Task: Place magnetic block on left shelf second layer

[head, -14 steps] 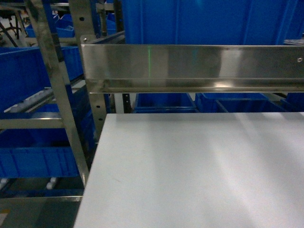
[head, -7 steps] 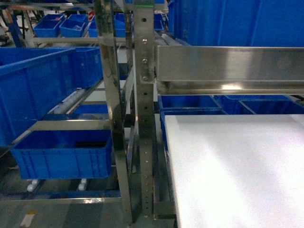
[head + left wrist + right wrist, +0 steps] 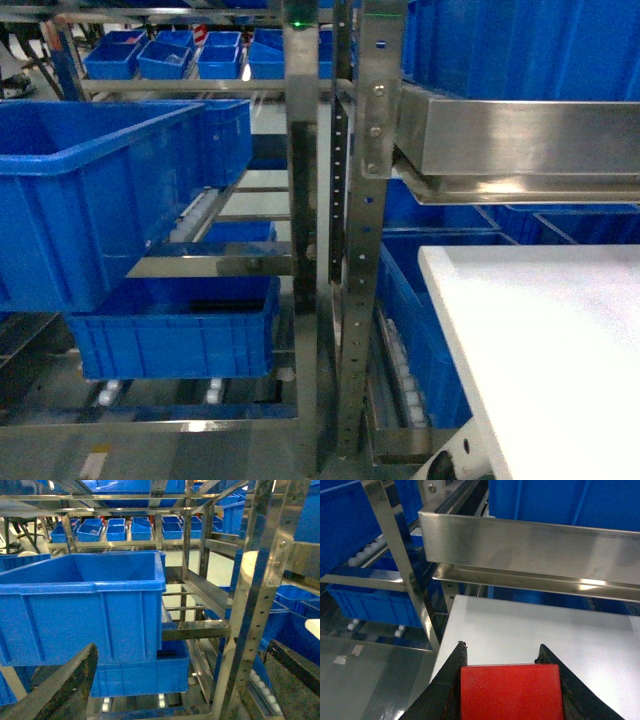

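The magnetic block, a bright red cube, sits between the dark fingers of my right gripper, which is shut on it above the white tabletop. Neither gripper shows in the head view. The left shelf second layer is a steel rack level carrying a large deep blue bin, on the left of the head view. In the left wrist view that bin fills the left half. My left gripper faces it, open, with nothing between its fingers.
A perforated steel upright stands between the left rack and the white table. A steel shelf rail overhangs the table's far edge. A shallower blue bin sits below the large one, and several small blue bins stand at the back.
The head view has swung left. The white table has slid to the right of the view, and the left rack with its large blue bin has come into sight.
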`<state>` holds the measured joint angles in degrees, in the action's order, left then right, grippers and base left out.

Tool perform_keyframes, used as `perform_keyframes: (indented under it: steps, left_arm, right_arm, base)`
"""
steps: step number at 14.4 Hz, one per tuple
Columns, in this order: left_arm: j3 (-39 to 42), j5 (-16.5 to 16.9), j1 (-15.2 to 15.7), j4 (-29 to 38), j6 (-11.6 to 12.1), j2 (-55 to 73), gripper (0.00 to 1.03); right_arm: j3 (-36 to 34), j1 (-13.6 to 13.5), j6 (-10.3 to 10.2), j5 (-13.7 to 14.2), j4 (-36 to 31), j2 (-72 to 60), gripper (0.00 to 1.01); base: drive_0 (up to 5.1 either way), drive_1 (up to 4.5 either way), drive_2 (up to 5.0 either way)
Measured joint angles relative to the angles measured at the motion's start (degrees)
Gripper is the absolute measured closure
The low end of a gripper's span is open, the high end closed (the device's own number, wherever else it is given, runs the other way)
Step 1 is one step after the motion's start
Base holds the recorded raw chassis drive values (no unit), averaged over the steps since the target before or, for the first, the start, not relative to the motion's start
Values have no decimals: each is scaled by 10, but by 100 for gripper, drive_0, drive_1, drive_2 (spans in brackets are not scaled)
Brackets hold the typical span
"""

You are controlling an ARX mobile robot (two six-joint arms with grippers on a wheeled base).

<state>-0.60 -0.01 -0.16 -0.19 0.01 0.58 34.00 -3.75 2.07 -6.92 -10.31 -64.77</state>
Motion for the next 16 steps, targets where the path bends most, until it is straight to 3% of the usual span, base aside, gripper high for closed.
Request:
perform_keyframes:
  steps: [16]
  left_arm:
    - [0,0,0,0,0,0,5]
  right_arm:
    - [0,0,0,0,0,0,68]
  base:
    - [-504,242,242]
